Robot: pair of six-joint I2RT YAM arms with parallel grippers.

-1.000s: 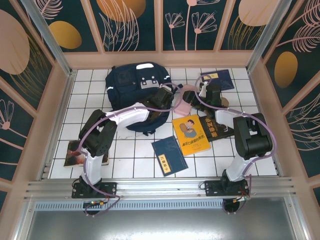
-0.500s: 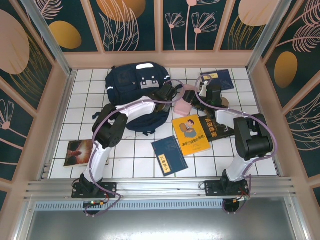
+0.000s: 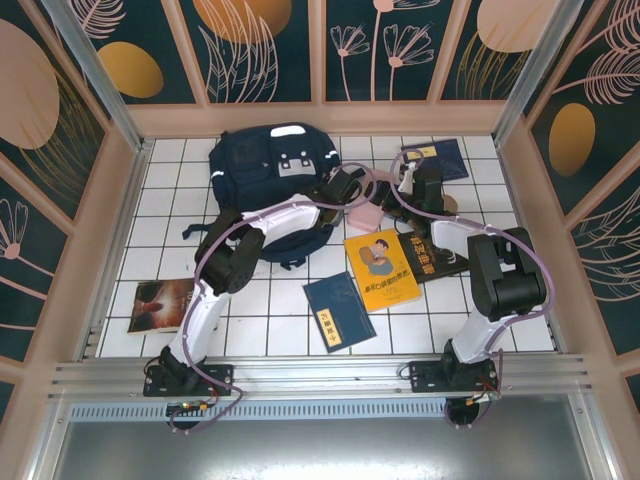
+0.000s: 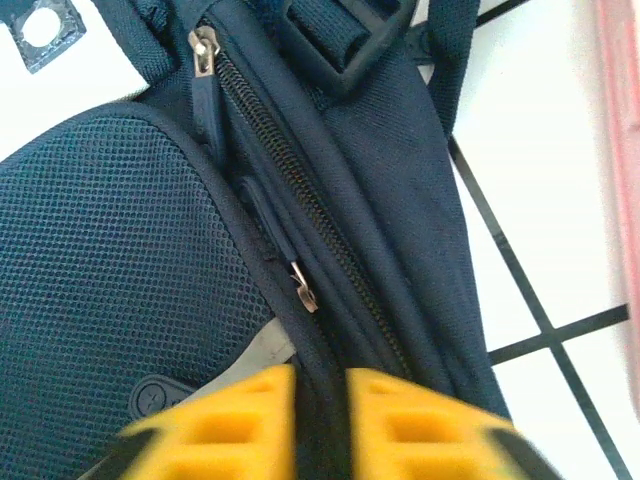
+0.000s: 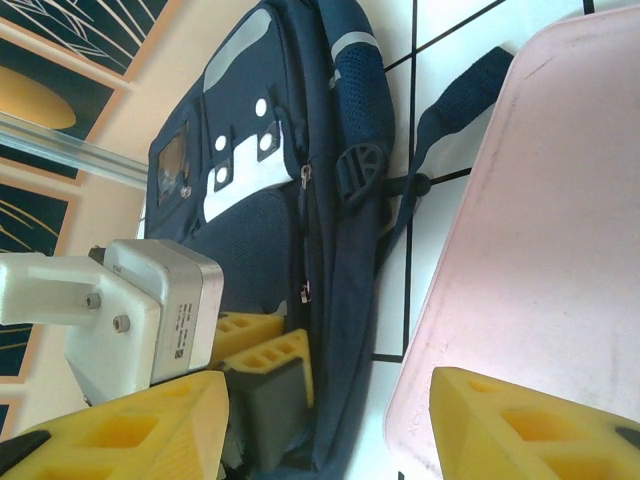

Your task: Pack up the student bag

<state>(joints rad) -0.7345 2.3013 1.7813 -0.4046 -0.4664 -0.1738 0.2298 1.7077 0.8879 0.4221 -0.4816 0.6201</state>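
The student bag (image 3: 268, 172), a big navy-blue backpack with white-grey buckle patches, lies at the back of the tiled table. My left gripper (image 3: 344, 186) sits at its right edge. In the left wrist view its yellow fingers (image 4: 235, 420) are shut on a ridge of the bag's fabric (image 4: 330, 200) beside the zipper. My right gripper (image 3: 384, 192) stands open just right of the bag. Its wrist view shows the bag (image 5: 290, 200), the left gripper (image 5: 262, 352) and a pink flat case (image 5: 520, 230) lying at the right.
On the tiles lie a yellow book (image 3: 381, 268), a navy book (image 3: 339, 310), a dark book with yellow letters (image 3: 436, 254), another navy book (image 3: 438, 160) at the back right and a brown book (image 3: 160, 305) at the left. Walls enclose the table.
The left gripper has moved down onto the bag's edge, its elbow swinging right. The bag has shifted slightly back and left. The right arm has stayed put.
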